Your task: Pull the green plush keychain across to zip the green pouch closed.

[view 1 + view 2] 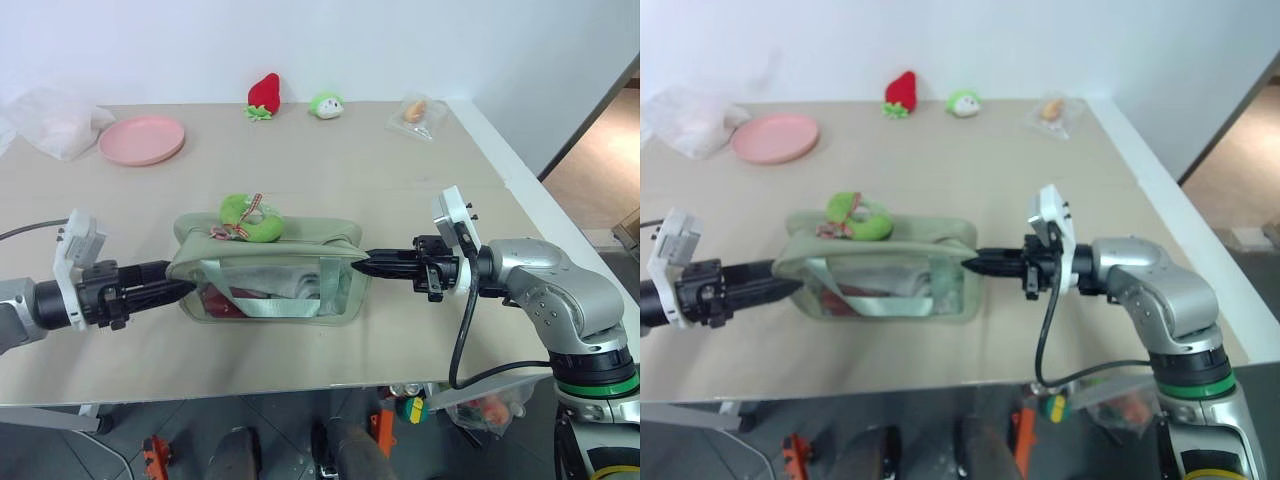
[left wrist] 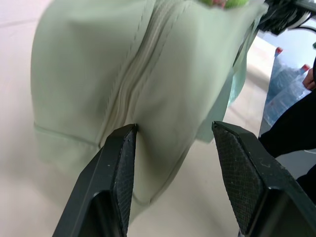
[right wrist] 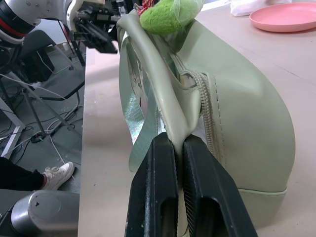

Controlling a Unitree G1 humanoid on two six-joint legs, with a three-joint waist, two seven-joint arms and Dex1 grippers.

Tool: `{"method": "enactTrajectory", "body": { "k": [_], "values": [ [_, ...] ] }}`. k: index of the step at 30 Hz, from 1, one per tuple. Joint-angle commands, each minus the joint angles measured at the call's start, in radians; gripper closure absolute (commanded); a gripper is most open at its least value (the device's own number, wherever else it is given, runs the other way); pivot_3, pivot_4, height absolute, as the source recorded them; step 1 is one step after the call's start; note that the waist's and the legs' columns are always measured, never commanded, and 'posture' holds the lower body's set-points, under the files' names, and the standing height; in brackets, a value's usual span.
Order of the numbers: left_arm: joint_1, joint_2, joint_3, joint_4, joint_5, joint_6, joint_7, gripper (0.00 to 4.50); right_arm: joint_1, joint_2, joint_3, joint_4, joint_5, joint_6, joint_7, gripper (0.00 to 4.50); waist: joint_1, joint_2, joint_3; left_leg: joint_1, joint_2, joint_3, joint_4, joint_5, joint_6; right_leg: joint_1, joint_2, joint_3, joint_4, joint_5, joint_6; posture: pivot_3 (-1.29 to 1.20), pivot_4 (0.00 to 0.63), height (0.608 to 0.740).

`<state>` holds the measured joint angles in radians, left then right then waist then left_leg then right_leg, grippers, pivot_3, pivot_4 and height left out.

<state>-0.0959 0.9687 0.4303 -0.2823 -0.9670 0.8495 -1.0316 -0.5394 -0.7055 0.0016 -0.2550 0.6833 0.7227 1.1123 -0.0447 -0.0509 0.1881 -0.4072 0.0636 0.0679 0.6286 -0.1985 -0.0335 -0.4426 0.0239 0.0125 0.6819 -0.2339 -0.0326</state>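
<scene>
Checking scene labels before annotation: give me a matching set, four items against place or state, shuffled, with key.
Column 1:
1. green plush keychain
2. right gripper
3. left gripper
4. pink plate

Column 2:
A. open, fingers either side of the green pouch end
B. far part of the table, robot's left
C. shut on the pouch's end fabric
D. resting on top of the pouch

Pairs: 1-D, 2-C, 3-A, 4-B

left gripper [image 2: 173, 163] near level, pointing inward, fingers [image 2: 118, 177] spread apart. right gripper [image 3: 178, 163] near level, pointing opposite way, fingers pressed together, pinching fabric.
</scene>
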Motion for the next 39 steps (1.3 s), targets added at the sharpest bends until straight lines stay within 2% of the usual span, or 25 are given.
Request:
{"method": "enactTrajectory", "body": {
  "k": [1,8,11,14,20,25,28,31,35,39],
  "values": [
    [-0.017,-0.005,0.017,0.002,-0.014,0.005,0.007,2.23,-0.012,-0.003,-0.007,-0.022,0.011,-0.006,0.004,4.5,0.0,0.0,0.0,0.0,0.0,0.0,0.0,0.0,0.0,0.0,0.0,0.0,0.0,0.0,0.0,0.0,0.15,0.74],
    [0.002,-0.021,0.021,-0.001,-0.027,0.007,-0.019,4.47,-0.01,-0.002,-0.006,-0.022,0.01,-0.006,0.002,4.5,0.0,0.0,0.0,0.0,0.0,0.0,0.0,0.0,0.0,0.0,0.0,0.0,0.0,0.0,0.0,0.0,0.15,0.74],
    [0.003,-0.024,0.021,0.0,-0.026,0.01,-0.01,4.47,-0.009,-0.001,-0.005,-0.025,0.01,-0.005,0.0,4.5,0.0,0.0,0.0,0.0,0.0,0.0,0.0,0.0,0.0,0.0,0.0,0.0,0.0,0.0,0.0,0.0,0.15,0.74],
    [-0.014,-0.027,-0.013,0.022,0.035,0.0,0.052,4.47,-0.006,-0.004,-0.008,-0.021,0.008,-0.006,-0.001,4.5,0.001,0.0,0.0,0.0,0.0,0.0,0.0,0.0,0.0,0.0,0.0,0.0,0.0,0.0,0.0,0.0,0.15,0.74],
    [-0.008,-0.023,-0.031,0.024,0.057,-0.019,0.026,4.47,-0.042,0.035,-0.05,0.05,0.019,0.013,-0.073,4.5,0.0,0.0,0.0,0.001,0.0,0.0,0.001,0.0,0.0,0.001,0.0,0.0,0.0,0.0,0.0,0.0,0.15,0.74],
    [-0.015,-0.027,-0.039,0.017,0.054,-0.02,0.018,4.5,-0.013,-0.022,-0.109,0.023,0.091,0.051,-0.018,2.85,0.003,0.0,0.0,0.001,0.0,0.0,0.001,0.0,0.0,0.001,0.0,0.0,0.0,0.0,0.001,0.0,0.15,0.74],
    [-0.012,-0.026,-0.035,0.013,0.051,-0.02,0.012,4.5,-0.001,-0.051,-0.154,0.019,0.129,0.064,-0.004,1.7,0.004,0.0,0.0,0.0,-0.001,0.0,0.001,0.0,0.0,0.001,-0.001,0.0,0.0,0.0,0.001,0.0,0.15,0.74],
    [-0.007,-0.024,-0.031,0.006,0.047,-0.017,0.01,4.5,-0.028,-0.085,-0.223,0.046,0.17,0.066,0.012,0.8,0.004,0.0,0.0,0.001,-0.001,0.0,0.001,0.0,0.0,0.001,-0.001,0.0,0.0,0.0,0.001,0.0,0.15,0.74],
    [-0.001,-0.023,-0.029,0.003,0.047,-0.019,0.003,4.5,-0.148,-0.066,-0.225,0.118,0.199,0.071,0.009,0.8,-0.001,0.0,0.0,0.001,-0.001,0.0,0.001,0.0,0.0,0.002,0.0,0.001,0.0,0.001,0.001,0.0,0.15,0.74],
    [-0.012,-0.025,-0.04,0.005,0.049,-0.018,0.002,4.5,-0.255,-0.017,-0.076,0.179,0.103,0.017,0.078,0.8,0.0,0.0,0.0,0.002,-0.001,0.0,0.002,0.0,0.0,0.002,0.003,0.001,0.0,0.002,0.0,0.0,0.15,0.74]
  ]
}}
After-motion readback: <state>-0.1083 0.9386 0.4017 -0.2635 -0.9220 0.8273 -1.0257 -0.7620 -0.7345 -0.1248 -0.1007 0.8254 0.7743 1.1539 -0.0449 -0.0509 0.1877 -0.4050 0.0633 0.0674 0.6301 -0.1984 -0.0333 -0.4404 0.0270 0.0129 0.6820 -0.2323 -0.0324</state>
